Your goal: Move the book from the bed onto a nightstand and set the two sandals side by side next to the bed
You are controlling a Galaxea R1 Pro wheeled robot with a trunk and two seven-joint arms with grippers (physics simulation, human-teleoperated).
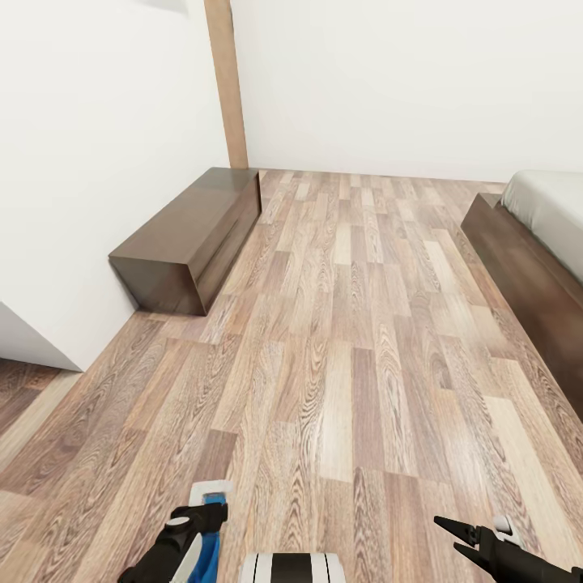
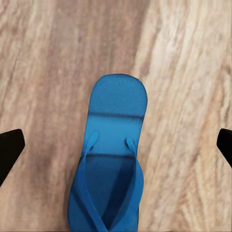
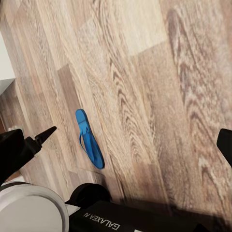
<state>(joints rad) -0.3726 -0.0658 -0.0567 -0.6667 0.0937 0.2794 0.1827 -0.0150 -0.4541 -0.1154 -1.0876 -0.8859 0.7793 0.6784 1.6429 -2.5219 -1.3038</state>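
Room: white walls, a wood-plank floor (image 1: 340,340) in grey-brown tones, and a brown wooden post (image 1: 227,81) rising by the far wall.
Long cabinet: a low dark brown cabinet (image 1: 190,239) stands on the floor against the wall on the left of the head view.
Bed: the bed (image 1: 534,243) sits at the right edge of the head view, with a dark brown frame side and an off-white mattress on top.
Sandal: 1 bright blue flat sandal (image 2: 110,164) with a thin blue V-shaped strap and a rounded end. In the head view it is at the bottom edge, partly hidden behind the left arm, so whether it lies on the planks or is lifted cannot be told. It is well apart from the bed.
Sandal from the right wrist camera: the same blue sandal (image 3: 89,139) appears small and slim over the planks, near the robot's base.
Left tool: the left tool (image 2: 116,142) is spread wide, its dark fingertips (image 2: 9,147) on either side of the sandal, apart from it.
Right tool: the right tool (image 1: 455,538) is spread wide, with nothing between its dark pointed fingers.
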